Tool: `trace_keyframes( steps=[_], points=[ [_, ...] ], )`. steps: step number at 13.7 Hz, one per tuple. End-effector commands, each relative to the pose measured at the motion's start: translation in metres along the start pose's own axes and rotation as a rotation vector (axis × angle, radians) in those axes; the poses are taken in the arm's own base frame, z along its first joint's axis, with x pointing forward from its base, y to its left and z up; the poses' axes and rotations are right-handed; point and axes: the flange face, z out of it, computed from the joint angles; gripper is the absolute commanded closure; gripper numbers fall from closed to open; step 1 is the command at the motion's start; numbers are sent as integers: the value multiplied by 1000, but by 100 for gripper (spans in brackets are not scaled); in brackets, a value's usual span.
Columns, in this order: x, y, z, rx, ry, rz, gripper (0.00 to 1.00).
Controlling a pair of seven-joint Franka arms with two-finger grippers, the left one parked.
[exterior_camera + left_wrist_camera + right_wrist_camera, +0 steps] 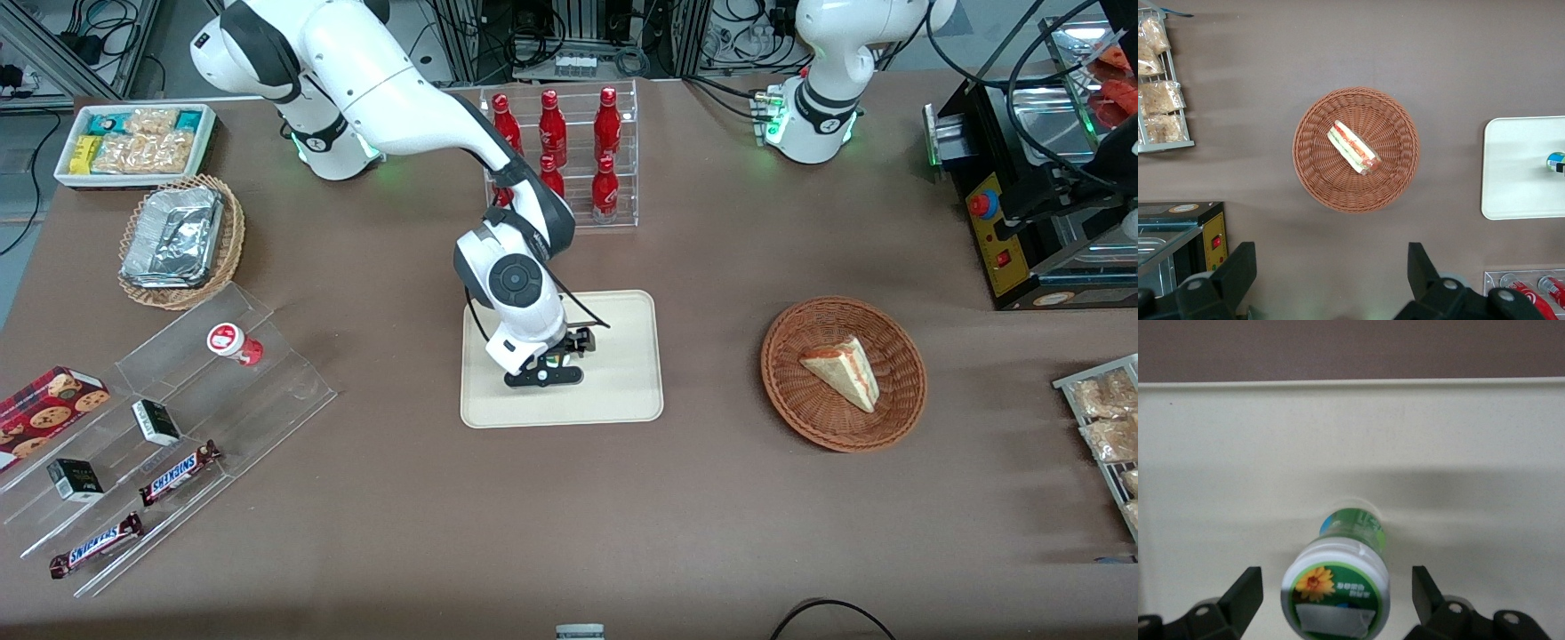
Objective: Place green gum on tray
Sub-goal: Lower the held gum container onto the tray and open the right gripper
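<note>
Tool [1336, 600] low over tray [622, 391], fingers spread, clear of green gum [1338, 587] on both sides; nothing grasped. Gum upright on tray surface, well inside rim. Judged step: withdrawal. Advice: lift straight up, no sideways drift, avoid tipping canister

Green gum [1338, 587]: small cylindrical canister, green body, white lid with green-and-orange flower label; standing on tray, between spread fingers of hand [1337, 600], touching neither. Tray [622, 382]: flat cream-beige rectangle, rounded corners, low rim, on desk.
</note>
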Motion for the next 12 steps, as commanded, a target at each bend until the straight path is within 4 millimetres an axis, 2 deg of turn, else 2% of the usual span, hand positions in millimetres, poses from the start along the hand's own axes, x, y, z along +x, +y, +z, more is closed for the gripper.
trace_keyframes(
  steps=[1, 5, 7, 9, 12],
  points=[
    [5, -2, -2, 8, 4, -13, 1],
    [5, 0, -7, 2, -8, -41, 1],
    [3, 4, -21, -14, -43, -43, 1],
    [0, 6, -54, -18, -68, -48, 1],
    [-2, 22, -110, -24, -128, -72, 1]
  ],
)
